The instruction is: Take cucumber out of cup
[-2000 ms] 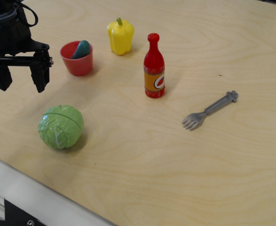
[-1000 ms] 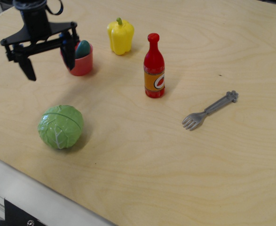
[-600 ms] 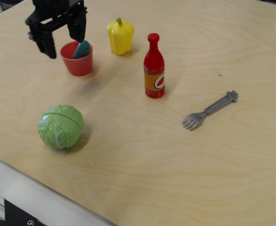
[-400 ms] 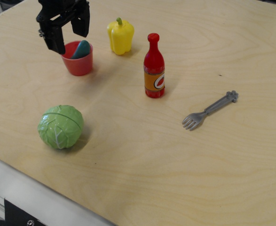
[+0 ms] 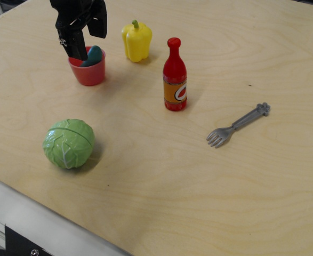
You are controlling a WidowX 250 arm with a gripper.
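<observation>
The small red cup stands upright at the far left of the wooden table. The dark teal cucumber leans inside it, its tip sticking up above the rim. My black gripper hangs open right over the cup. One finger is down at the cup's left rim and the other is behind the cucumber at the far side. The fingers are apart and hold nothing.
A yellow toy pepper stands just right of the cup. A red bottle with an orange label stands mid-table. A light-green cabbage ball lies near the front left. A grey fork lies at the right. The table's front edge runs bottom left.
My gripper has travelled from the left of the cup up and rightward, turned, and now sits over the cup's mouth. The cup and cucumber have not moved.
</observation>
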